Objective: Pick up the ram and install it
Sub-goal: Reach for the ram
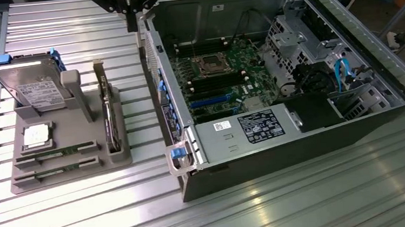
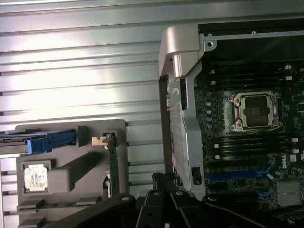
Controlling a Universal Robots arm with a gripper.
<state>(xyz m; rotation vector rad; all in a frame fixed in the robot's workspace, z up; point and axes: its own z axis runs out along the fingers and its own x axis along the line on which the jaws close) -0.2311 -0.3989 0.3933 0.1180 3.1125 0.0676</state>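
Jaws are seen drawn narrow, closed on nothing, and are held high over the strip of bare table (image 1: 72,26) between the grey holder (image 1: 70,175) and the open computer case (image 1: 264,163). The ram (image 1: 55,153) is taken to be one of two green sticks seated low in the slots at the end of the holder farthest from the jaws. The twin stick (image 1: 51,172) is set just beside it, one slot farther off, and which of the two is meant cannot be told. The slots are judged to keep each stick located, with a long edge left exposed for a grasp. Between the jaws and the sticks, an expansion card (image 1: 106,113) is stood on edge in its groove, and a hard drive (image 1: 30,86) is propped tilted against a post, farther from the jaws. The case is laid on its side with the panel off, so the motherboard (image 1: 245,56) and its dark memory slots (image 2: 247,142), beside the CPU socket (image 2: 254,111), are faced upward on the other side of the jaws, probably for access from above. Nothing has been picked up yet.
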